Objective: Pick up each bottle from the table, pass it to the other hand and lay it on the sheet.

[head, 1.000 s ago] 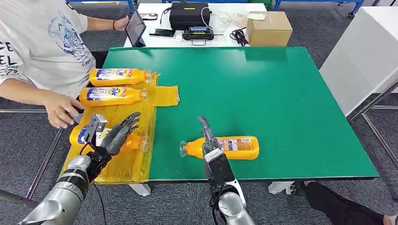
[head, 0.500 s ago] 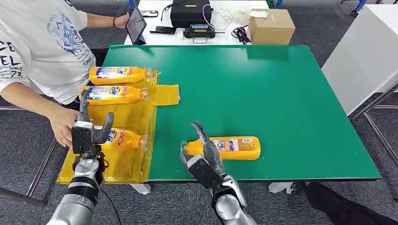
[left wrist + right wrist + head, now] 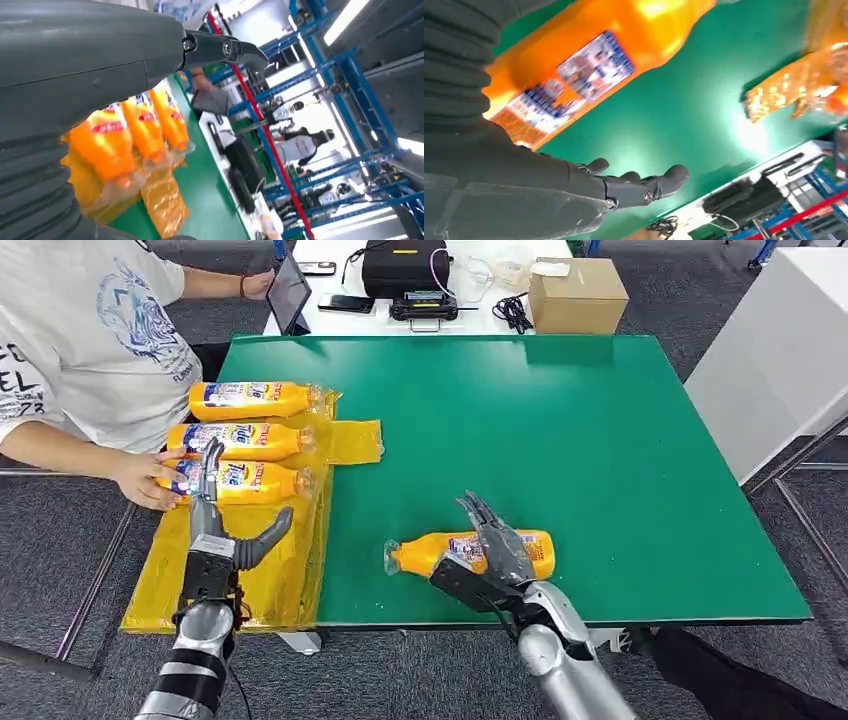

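We see a green table (image 3: 560, 440) with a yellow sheet (image 3: 270, 580) lying along its left edge. At that edge a person (image 3: 80, 350) in a white shirt stands, and the person's hand (image 3: 150, 478) rests on the nearest of three orange bottles. These are the far bottle (image 3: 250, 400), the middle bottle (image 3: 240, 440) and the near bottle (image 3: 245, 482), all lying on the sheet with their caps toward the table's middle.

A fourth bottle (image 3: 470, 552) lies on the bare green surface near the front edge. The right hand (image 3: 495, 555) is over it with the fingers spread; from the head view we cannot tell if it touches. The right wrist view shows more: there the fourth bottle (image 3: 589, 65) lies apart from the stretched fingers (image 3: 644, 185), so this hand holds nothing.

The left hand (image 3: 215, 530) is above the front part of the sheet, fingers apart and empty. The left wrist view shows a dark fingertip (image 3: 240, 50) pointing away, and the three bottles blurred behind it.

Beyond the far edge stand a cardboard box (image 3: 575, 295) and a black case (image 3: 405, 270).
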### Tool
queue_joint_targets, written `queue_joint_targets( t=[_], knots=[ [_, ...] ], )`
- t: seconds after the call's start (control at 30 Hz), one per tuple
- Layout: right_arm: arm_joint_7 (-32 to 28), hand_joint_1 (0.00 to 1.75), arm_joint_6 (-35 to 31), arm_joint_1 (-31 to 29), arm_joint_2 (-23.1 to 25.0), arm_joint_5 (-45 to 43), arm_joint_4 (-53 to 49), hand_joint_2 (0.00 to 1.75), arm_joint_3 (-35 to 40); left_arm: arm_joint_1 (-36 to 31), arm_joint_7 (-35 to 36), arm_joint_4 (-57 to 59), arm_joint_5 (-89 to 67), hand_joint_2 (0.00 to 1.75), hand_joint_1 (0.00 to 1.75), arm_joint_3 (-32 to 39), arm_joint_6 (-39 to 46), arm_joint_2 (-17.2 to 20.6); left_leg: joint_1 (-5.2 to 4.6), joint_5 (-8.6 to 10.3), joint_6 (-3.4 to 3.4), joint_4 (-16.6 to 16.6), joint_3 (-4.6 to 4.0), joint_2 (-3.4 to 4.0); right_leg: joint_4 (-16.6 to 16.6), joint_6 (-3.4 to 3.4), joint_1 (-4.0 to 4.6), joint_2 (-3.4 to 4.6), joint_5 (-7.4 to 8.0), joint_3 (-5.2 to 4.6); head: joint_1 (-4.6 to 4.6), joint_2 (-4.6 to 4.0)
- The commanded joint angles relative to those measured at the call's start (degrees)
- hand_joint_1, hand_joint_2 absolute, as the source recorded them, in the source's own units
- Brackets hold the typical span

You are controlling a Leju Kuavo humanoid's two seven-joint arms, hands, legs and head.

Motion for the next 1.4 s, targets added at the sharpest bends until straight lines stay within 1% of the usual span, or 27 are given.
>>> queue_joint_targets(
  t=[0.03,0.07,0.1,0.23,0.37,0.57,0.77,0.9,0.97,1.07,1.2,1.3,1.4],
  knots=[
    [0.33,0.00,0.60,-3.08,-2.75,0.06,3.44,1.75,0.10,-1.16,-1.03,3.07,0.30,1.75,0.00,-0.45,-0.19,-0.52,0.06,-0.08,-0.08,0.00,0.17,0.03,-0.03,-0.10,0.07,-0.01,-0.07,0.19,-0.02,0.00],
    [1.38,0.00,1.85,-3.63,-3.41,0.50,4.19,1.75,0.99,-1.50,-1.03,3.76,0.23,1.75,0.00,0.02,-0.39,-0.73,0.05,-0.05,-0.06,-0.02,0.15,0.01,-0.03,-0.08,0.05,-0.03,-0.05,0.15,0.02,0.00],
    [1.89,0.00,4.02,-4.00,-4.04,-0.86,5.05,1.75,1.43,-1.65,-1.03,4.34,-0.30,1.75,0.00,-0.15,-0.47,-0.67,0.03,-0.03,-0.04,-0.03,0.11,0.01,-0.03,-0.05,0.03,-0.01,-0.03,0.11,0.00,0.00],
    [1.93,0.00,7.67,-4.42,-6.36,-2.64,9.74,1.75,2.96,-2.37,-1.03,7.39,1.34,1.75,0.00,0.06,-2.69,-1.38,0.07,-0.05,-0.05,-0.05,0.21,-0.02,-0.11,-0.07,0.07,-0.06,-0.04,0.26,0.00,0.00],
    [1.43,0.00,9.41,-5.94,-7.35,-4.23,13.64,1.75,3.65,-3.36,-1.03,10.09,2.23,1.75,0.00,-0.53,-3.38,-2.34,0.06,-0.02,-0.04,-0.04,0.12,-0.08,-0.09,-0.06,0.03,-0.09,-0.03,0.19,0.02,0.00],
    [3.55,0.00,11.76,-9.93,-9.41,-4.80,18.81,1.75,5.91,-4.93,-1.03,14.03,3.05,1.75,0.00,-1.64,-4.84,-2.85,0.04,-0.01,-0.06,0.00,0.13,-0.07,-0.08,-0.04,0.01,-0.11,0.00,0.18,0.02,0.00],
    [4.31,0.00,12.59,-10.75,-10.38,-5.12,18.96,1.75,6.66,-5.19,-1.03,14.44,3.14,1.75,0.00,-1.84,-4.93,-2.84,0.06,0.03,0.00,0.00,0.19,-0.10,-0.10,0.01,0.04,-0.13,0.03,0.25,0.00,0.00],
    [7.22,0.00,14.79,-13.36,-14.53,-5.80,17.51,1.75,9.36,-5.29,-1.03,15.10,3.68,1.75,0.00,-1.68,-5.64,-2.85,0.00,0.08,0.08,0.00,0.15,-0.08,-0.05,0.07,-0.03,-0.11,0.05,0.19,0.00,0.00],
    [7.80,0.00,16.07,-14.56,-15.78,-5.82,17.23,1.75,10.07,-5.57,-1.03,15.86,4.09,1.75,0.00,-1.43,-6.15,-3.09,0.02,0.08,0.08,0.02,0.16,-0.14,-0.07,0.05,-0.01,-0.17,0.04,0.25,0.00,0.00],
    [7.98,0.00,16.86,-14.96,-16.22,-6.06,17.02,1.75,10.42,-5.72,-1.03,16.06,3.84,1.75,0.00,-1.75,-6.27,-3.10,-0.01,0.08,0.11,0.03,0.14,-0.08,-0.05,0.09,-0.05,-0.09,0.09,0.22,0.02,0.00],
    [9.00,0.00,21.89,-17.95,-18.64,-7.12,17.34,1.75,14.10,-6.86,-1.03,17.77,4.22,1.75,0.00,-1.99,-6.97,-3.30,-0.09,0.09,0.13,0.04,0.08,-0.01,-0.01,0.13,-0.16,-0.02,0.11,0.13,0.00,0.00],
    [8.97,0.00,23.68,-19.42,-19.16,-7.75,18.68,1.75,16.32,-7.73,-1.03,19.00,4.50,1.75,0.00,-2.08,-7.48,-3.51,-0.09,0.09,0.12,0.06,0.07,0.00,0.00,0.15,-0.16,-0.02,0.13,0.11,0.00,0.00],
    [8.46,0.00,24.01,-20.58,-19.13,-8.22,19.98,1.75,19.19,-8.32,-1.03,19.82,4.50,1.75,0.00,-2.58,-7.38,-3.71,-0.08,0.09,0.12,0.07,0.07,-0.01,0.00,0.15,-0.14,-0.03,0.13,0.11,0.00,0.00]
  ],
)
